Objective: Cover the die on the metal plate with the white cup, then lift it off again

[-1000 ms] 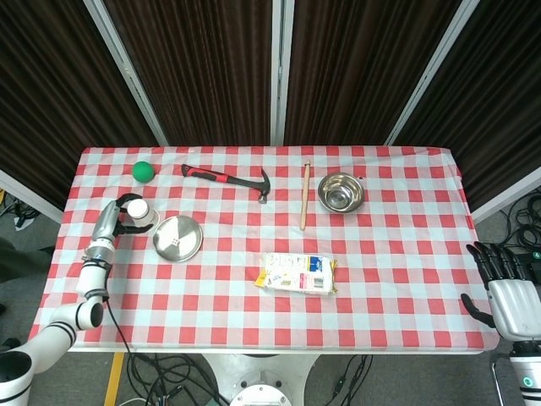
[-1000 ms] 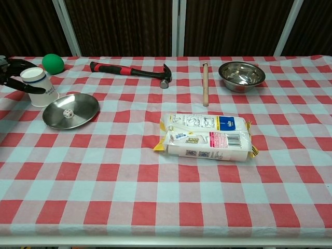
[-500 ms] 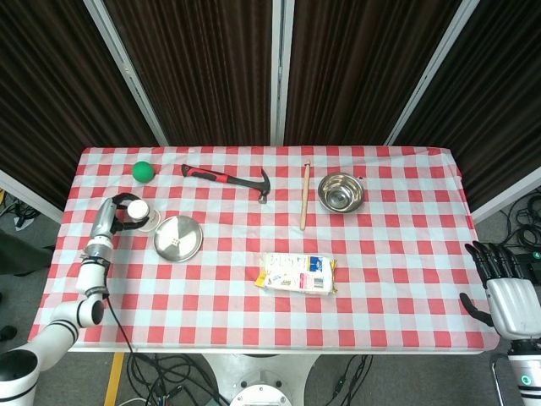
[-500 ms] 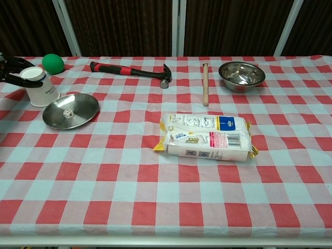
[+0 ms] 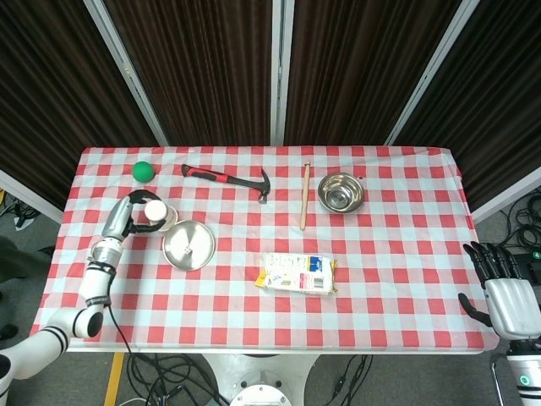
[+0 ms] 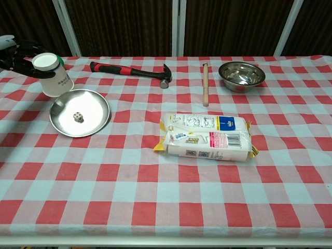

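The white cup (image 5: 156, 211) (image 6: 52, 74) is held mouth-down in my left hand (image 5: 127, 220) (image 6: 18, 54), raised at the far-left edge of the metal plate (image 5: 203, 254) (image 6: 98, 111). A small white die (image 5: 184, 250) (image 6: 78, 117) lies uncovered near the plate's middle. The cup's mouth overlaps the plate's rim in the chest view; I cannot tell whether they touch. My right hand (image 5: 499, 283) hangs off the table's right front corner, fingers apart, holding nothing.
A green ball (image 5: 143, 171) sits behind the cup. A red-and-black hammer (image 5: 226, 179) (image 6: 129, 70), a wooden stick (image 5: 304, 196) (image 6: 205, 83) and a steel bowl (image 5: 341, 192) (image 6: 241, 75) line the back. A snack package (image 5: 296, 273) (image 6: 207, 136) lies mid-table.
My left hand has raised the cup and carried it right, toward the plate. The plate has shifted slightly right and nearer. The right hand has barely moved.
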You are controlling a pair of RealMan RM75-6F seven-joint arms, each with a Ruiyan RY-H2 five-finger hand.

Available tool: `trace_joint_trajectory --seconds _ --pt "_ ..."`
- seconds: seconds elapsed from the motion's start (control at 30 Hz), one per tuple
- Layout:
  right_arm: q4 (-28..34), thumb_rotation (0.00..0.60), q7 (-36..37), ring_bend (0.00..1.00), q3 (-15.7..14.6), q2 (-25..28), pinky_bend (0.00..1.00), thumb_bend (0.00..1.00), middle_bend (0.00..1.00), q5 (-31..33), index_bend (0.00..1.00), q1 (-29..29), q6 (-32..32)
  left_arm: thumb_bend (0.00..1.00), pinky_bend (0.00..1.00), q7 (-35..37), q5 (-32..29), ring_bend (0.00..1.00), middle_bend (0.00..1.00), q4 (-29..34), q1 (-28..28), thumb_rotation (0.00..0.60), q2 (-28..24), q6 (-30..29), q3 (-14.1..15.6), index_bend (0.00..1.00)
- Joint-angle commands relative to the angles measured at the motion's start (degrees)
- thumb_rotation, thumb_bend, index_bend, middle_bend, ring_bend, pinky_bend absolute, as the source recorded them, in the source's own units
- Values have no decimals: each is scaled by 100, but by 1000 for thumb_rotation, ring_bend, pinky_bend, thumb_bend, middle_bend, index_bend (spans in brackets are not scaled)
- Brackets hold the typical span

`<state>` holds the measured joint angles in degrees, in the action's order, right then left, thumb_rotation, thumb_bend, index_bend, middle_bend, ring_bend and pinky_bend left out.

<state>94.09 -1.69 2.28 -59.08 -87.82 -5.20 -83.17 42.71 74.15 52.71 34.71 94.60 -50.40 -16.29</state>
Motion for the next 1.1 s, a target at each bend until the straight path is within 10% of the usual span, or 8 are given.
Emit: trace_joint_trajectory --seconds 0.03,0.27,0.67,1.1 --pt "5 600 -7 0 1 4 36 226 76 4 58 -8 14 297 252 -344 -48 166 347 250 -24 600 -147 -46 50 516" --pt "-11 600 19 0 8 -5 36 226 76 29 58 -11 29 303 252 -453 -389 166 347 70 14 600 -76 82 -98 515" --pt "-57 600 53 0 4 -33 36 226 76 25 58 -65 114 300 249 -633 359 166 347 1368 -264 600 -439 -362 571 514" --pt "-68 600 82 0 -20 -30 36 226 76 1 58 -30 63 301 224 -1003 499 166 347 1338 -199 600 -68 -318 875 515"
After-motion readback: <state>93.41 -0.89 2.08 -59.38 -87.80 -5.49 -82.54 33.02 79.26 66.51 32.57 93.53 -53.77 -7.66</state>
